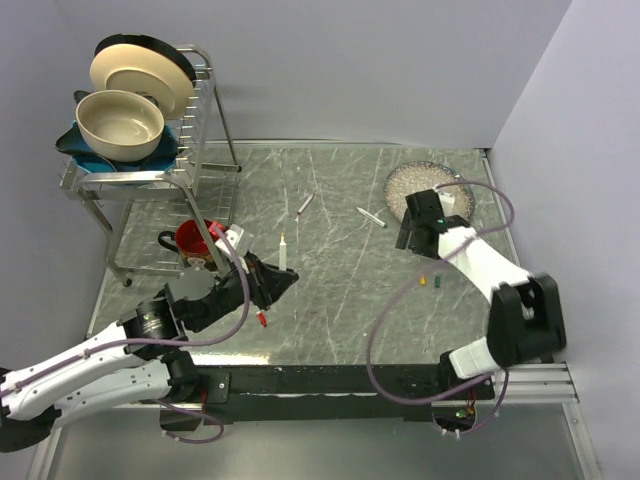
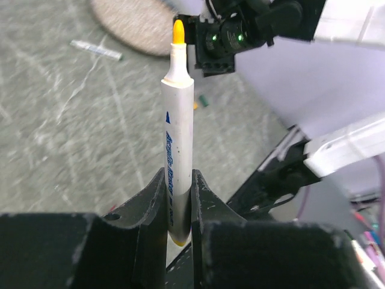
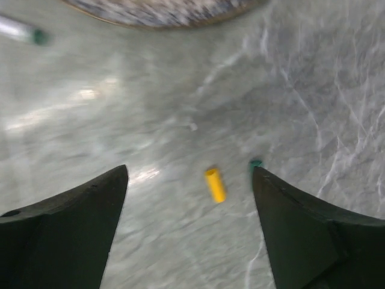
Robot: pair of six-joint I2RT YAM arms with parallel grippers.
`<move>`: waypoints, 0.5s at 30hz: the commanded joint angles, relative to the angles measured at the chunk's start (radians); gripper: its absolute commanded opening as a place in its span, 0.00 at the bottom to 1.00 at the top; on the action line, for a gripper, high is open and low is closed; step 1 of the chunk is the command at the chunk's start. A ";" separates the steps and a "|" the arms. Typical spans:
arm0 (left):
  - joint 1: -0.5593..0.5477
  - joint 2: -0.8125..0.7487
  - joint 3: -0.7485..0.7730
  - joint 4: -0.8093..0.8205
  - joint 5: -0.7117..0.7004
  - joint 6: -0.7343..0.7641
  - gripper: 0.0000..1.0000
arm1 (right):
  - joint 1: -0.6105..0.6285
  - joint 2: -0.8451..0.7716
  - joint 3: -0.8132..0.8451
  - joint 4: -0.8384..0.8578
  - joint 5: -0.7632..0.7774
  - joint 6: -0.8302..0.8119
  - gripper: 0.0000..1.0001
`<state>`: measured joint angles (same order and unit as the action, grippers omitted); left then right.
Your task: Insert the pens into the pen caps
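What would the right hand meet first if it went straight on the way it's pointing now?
Probably the yellow cap, lying on the table between the fingers of the open right hand, though depth is unclear.

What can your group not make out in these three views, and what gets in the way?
- Green cap, right wrist view: mostly hidden behind the right gripper.
- Green-tipped pen, right wrist view: blurred, and cut off by the left edge.
- Print on the yellow-tipped pen, left wrist view: too blurred to read.
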<state>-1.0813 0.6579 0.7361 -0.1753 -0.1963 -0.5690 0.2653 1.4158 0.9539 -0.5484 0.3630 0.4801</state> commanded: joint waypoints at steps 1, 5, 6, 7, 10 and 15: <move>-0.005 0.060 0.063 -0.090 -0.071 -0.003 0.01 | -0.049 0.147 0.049 -0.021 0.045 -0.026 0.78; -0.005 0.085 0.132 -0.177 -0.048 0.009 0.01 | -0.072 0.209 0.020 0.016 -0.008 -0.026 0.63; -0.006 0.079 0.128 -0.171 -0.051 0.009 0.01 | -0.071 0.209 0.017 0.022 -0.030 -0.031 0.61; -0.005 0.071 0.118 -0.164 -0.055 0.008 0.01 | -0.072 0.209 0.008 0.042 -0.062 -0.038 0.60; -0.006 0.037 0.080 -0.125 -0.074 0.000 0.01 | -0.081 0.227 -0.001 0.044 -0.093 -0.034 0.57; -0.006 0.017 0.075 -0.144 -0.100 -0.008 0.02 | -0.084 0.233 -0.013 0.038 -0.151 -0.028 0.53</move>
<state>-1.0832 0.6880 0.8074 -0.3275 -0.2596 -0.5697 0.1898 1.6516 0.9558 -0.5308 0.2691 0.4511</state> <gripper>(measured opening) 0.189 0.537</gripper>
